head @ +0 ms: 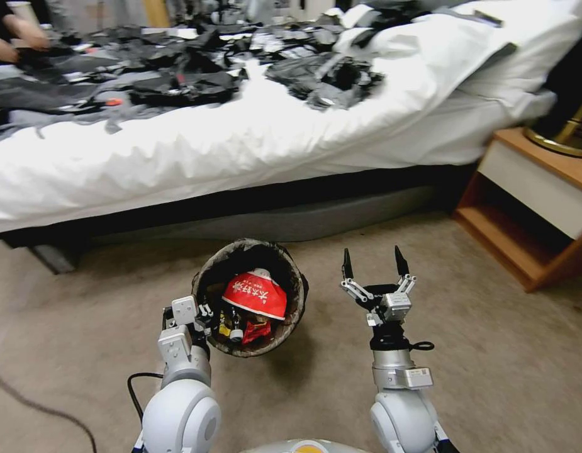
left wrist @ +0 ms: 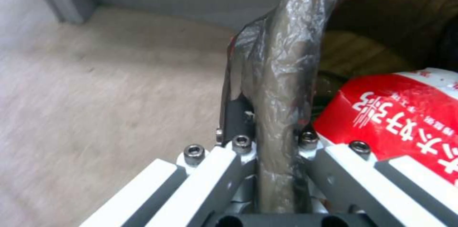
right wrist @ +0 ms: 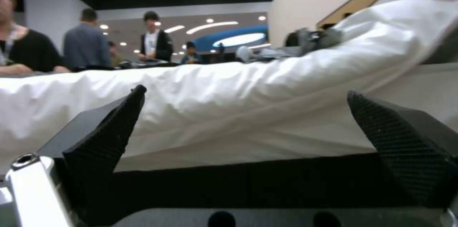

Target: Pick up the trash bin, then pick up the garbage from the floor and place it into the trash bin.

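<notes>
In the head view we see the bed (head: 240,138), covered in white bedding and strewn with dark clothing, spanning the far side of the carpeted floor (head: 523,352); a wooden nightstand (head: 536,207) stands at the right. The right wrist view shows the same bedding from low down and side-on, with the dark gap under the bed below it, a level the head view does not give.

The trash bin (head: 250,296) sits just in front of the bed, left of centre, held at its near-left rim. Its mouth opens upward and tips slightly toward the camera, so we look into it; its axis runs roughly vertical. Inside lie pieces of the garbage (head: 256,296): a red-and-white snack packet on top, with darker and yellow wrappers below it.

The left arm reaches forward from the lower left, and the left gripper (head: 206,314) meets the bin's rim. The left wrist view adds what the head view cannot resolve: the left gripper (left wrist: 274,141) is clamped on the bag-covered rim, one finger outside the wall and one inside, with the red packet just beside the inner finger.

The right arm extends forward and upward at the right of the bin, well apart from it. The right gripper (head: 374,264) points toward the bed with its fingers spread wide and nothing between them; the right wrist view confirms this (right wrist: 248,126).
</notes>
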Robot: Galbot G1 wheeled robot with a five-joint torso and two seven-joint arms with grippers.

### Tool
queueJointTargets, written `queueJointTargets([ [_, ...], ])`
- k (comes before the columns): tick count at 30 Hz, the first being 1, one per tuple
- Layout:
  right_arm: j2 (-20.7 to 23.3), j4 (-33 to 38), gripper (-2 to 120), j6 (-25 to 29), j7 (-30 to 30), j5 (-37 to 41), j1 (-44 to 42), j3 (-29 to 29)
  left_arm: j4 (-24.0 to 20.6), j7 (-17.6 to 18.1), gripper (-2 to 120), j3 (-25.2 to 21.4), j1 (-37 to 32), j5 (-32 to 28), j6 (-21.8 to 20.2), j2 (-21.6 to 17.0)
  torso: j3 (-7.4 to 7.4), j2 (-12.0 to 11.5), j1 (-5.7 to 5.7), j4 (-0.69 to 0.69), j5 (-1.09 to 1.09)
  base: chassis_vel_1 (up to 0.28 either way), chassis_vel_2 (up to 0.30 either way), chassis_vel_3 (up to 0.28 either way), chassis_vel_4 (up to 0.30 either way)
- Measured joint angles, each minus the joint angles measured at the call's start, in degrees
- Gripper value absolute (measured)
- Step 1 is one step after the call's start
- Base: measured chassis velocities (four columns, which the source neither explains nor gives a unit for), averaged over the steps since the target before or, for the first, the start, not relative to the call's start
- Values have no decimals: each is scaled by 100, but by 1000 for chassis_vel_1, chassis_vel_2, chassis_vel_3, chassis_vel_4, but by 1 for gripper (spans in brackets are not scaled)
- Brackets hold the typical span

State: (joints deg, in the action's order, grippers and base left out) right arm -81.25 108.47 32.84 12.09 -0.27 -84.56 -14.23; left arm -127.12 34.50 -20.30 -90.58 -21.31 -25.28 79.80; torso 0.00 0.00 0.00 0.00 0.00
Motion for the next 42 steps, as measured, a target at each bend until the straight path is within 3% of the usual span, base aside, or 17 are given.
queueJointTargets([
  [42, 3, -114, 100, 39, -107, -249, 5, 35, -293, 125, 0, -109, -160, -165, -211, -15, 1, 0, 0, 0, 0, 126, 123, 128, 123],
])
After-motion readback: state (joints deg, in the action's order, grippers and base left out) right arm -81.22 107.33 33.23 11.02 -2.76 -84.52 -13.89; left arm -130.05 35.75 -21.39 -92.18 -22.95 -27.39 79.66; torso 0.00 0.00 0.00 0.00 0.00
